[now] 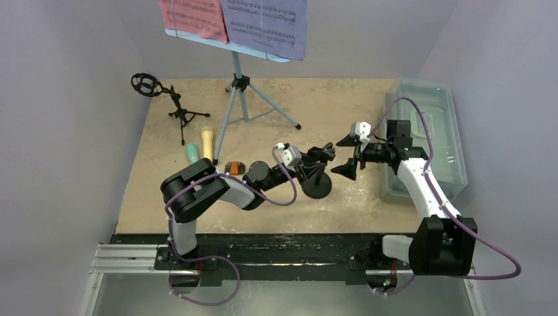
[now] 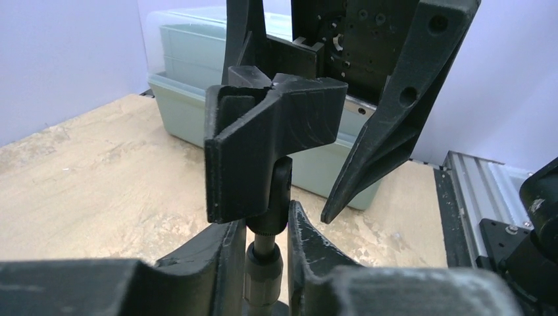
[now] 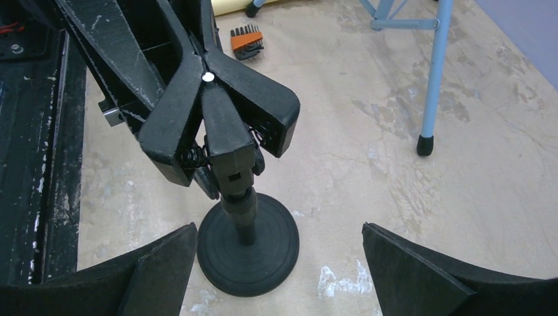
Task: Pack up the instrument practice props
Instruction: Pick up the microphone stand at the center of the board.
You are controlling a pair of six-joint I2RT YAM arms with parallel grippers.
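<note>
Fingers of my left gripper are closed almost together around the thin stem of the black microphone stand, just under its clip head. Both pads press on the stem from either side. The stand is upright, and its round base sits flat on the table, near the middle and closer to my right side.

My right gripper is spread wide and holds nothing. It faces the stand's clip head from the right, with one finger hanging just past the clip and not touching it, as far as I can tell. Behind it lies the translucent tub along the table's right edge.

Further left, the light-blue tripod stands at the back, with a red page and a purple page on its tray. The mint-green microphone and yellow microphone lie side by side near a small black tripod.
</note>
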